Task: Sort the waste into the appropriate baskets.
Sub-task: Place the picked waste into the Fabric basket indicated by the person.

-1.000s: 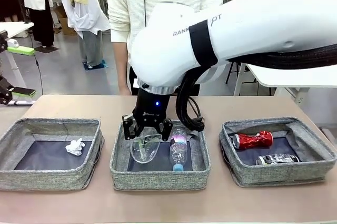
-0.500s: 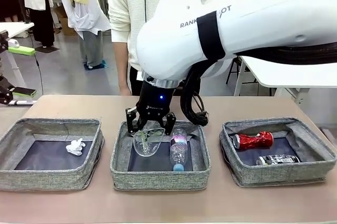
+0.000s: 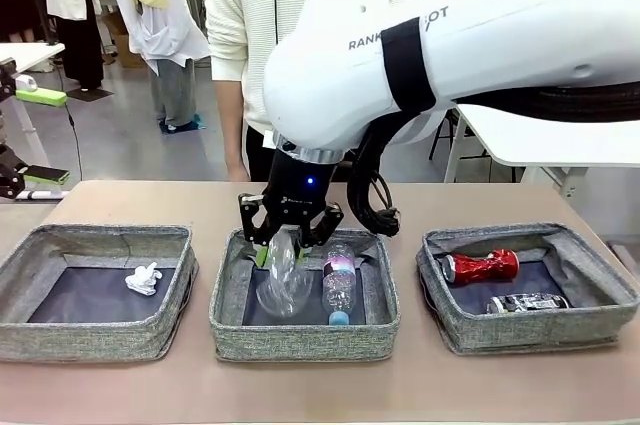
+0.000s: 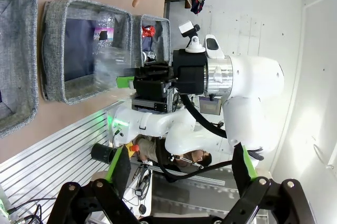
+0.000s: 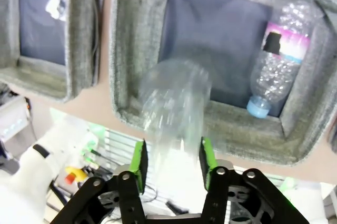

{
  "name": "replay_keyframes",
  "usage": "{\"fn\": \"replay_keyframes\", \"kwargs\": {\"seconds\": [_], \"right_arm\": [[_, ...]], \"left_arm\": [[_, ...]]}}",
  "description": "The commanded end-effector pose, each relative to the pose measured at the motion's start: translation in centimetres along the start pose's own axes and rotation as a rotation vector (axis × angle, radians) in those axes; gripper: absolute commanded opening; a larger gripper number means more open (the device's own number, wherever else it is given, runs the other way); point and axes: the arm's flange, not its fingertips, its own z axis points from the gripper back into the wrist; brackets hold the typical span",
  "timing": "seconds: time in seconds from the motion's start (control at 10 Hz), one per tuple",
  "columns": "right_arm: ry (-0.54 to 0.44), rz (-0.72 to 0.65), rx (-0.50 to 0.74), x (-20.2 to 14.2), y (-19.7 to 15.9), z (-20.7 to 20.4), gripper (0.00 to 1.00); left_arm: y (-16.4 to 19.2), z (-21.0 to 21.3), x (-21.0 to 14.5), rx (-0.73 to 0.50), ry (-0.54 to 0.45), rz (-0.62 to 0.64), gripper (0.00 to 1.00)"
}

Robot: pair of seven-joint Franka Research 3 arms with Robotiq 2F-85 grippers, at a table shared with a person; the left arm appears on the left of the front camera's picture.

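Brown tabletop: three grey woven baskets. Right gripper above middle basket, jaws parted; crumpled clear plastic blurred, slipping below its fingers. Left gripper jaws wide apart.

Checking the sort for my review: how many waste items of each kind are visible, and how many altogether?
Cans: 2, red can and black-silver can
Bottles: 1, bottle
Crumpled plastic: 1, clear plastic
Tissues: 1, tissue
Total: 5
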Motion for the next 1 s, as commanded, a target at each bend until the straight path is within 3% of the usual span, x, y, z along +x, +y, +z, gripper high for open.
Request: {"fn": "replay_keyframes", "kwargs": {"seconds": [0.0, 0.6, 0.8, 0.9], "right_arm": [[-0.024, -0.005, 0.007, -0.5, -0.7, -0.2, 1.0], [0.048, 0.014, 0.04, -0.3, -1.0, -0.1, 1.0], [0.203, 0.131, 0.39, -0.4, -3.3, 2.8, 1.0], [0.263, 0.168, 0.639, -0.6, -6.2, 5.6, 1.0]], "left_arm": [[-0.1, 0.1, -0.1, -0.01, 0.005, -0.017, 1.0], [-0.1, 0.1, -0.1, -0.01, 0.005, -0.017, 1.0], [-0.1, 0.1, -0.1, -0.01, 0.005, -0.017, 1.0], [-0.1, 0.1, -0.1, -0.01, 0.005, -0.017, 1.0]]}}
